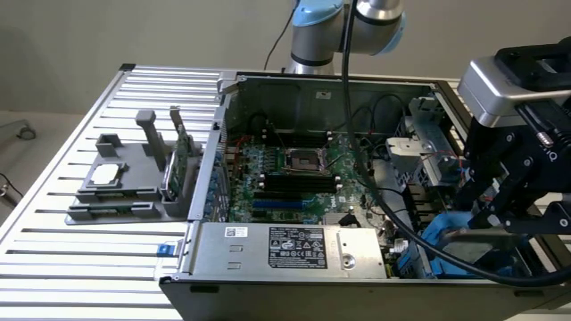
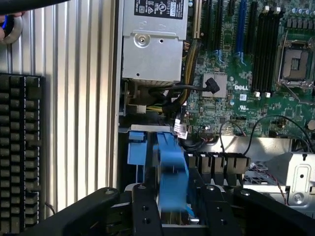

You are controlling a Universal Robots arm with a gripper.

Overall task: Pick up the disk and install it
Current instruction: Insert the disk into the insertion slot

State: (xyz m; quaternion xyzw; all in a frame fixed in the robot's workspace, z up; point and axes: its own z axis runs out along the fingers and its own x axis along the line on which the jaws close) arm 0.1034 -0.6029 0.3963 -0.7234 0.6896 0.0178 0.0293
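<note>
The disk (image 1: pixel 466 249), grey metal in a blue carrier, stands on edge in the drive bay at the near corner of the open computer case (image 1: pixel 321 87), on the exterior view's right. My gripper (image 1: pixel 486 224) hangs right over it. In the wrist view the disk's blue carrier (image 2: pixel 172 164) runs edge-on between the black fingers (image 2: pixel 145 206) of my gripper (image 2: pixel 174 211). The carrier looks smeared while everything around it is sharp. The jaws stand open, close on either side of the carrier.
A silver power supply (image 1: pixel 285 247) fills the case's near side, beside the motherboard (image 1: pixel 295 180). Black cables (image 1: pixel 419 241) loop near the bay. A grey holder (image 1: pixel 116 180) with a chip and a green card (image 1: pixel 183 160) sits on the slatted table (image 1: pixel 80 274). A keyboard (image 2: pixel 19 147) lies outside the case.
</note>
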